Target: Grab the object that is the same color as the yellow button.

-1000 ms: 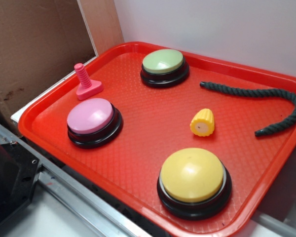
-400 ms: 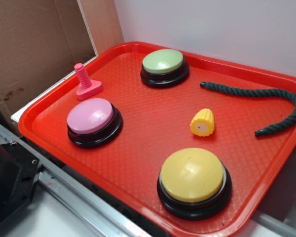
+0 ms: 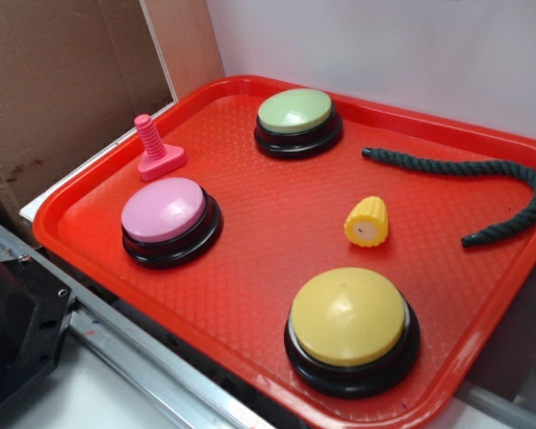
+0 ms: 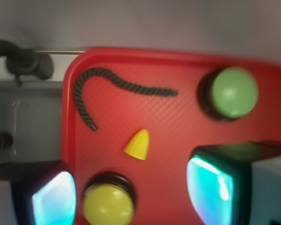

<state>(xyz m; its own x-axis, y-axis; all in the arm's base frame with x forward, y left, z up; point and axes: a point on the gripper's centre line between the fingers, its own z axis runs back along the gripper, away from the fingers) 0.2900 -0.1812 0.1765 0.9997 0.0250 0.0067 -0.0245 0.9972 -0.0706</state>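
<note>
A small yellow corn stub, the object [image 3: 367, 222], lies on its side on the red tray [image 3: 250, 259], right of centre. The wrist view shows the object [image 4: 137, 144] from high above. The yellow button [image 3: 348, 319], a big dome on a black base, stands at the tray's near edge. In the wrist view the yellow button [image 4: 107, 204] sits low, between my fingers. My gripper [image 4: 133, 199] hangs well above the tray, open, with nothing held. One fingertip [image 4: 54, 199] glows cyan at the lower left. The arm is out of the exterior view.
A pink button [image 3: 165, 214] and a pink bolt [image 3: 154, 149] stand on the tray's left side. A green button [image 3: 296, 116] is at the back. A dark green rope [image 3: 482, 188] curves along the right. Cardboard [image 3: 62, 80] rises on the left, a white wall behind.
</note>
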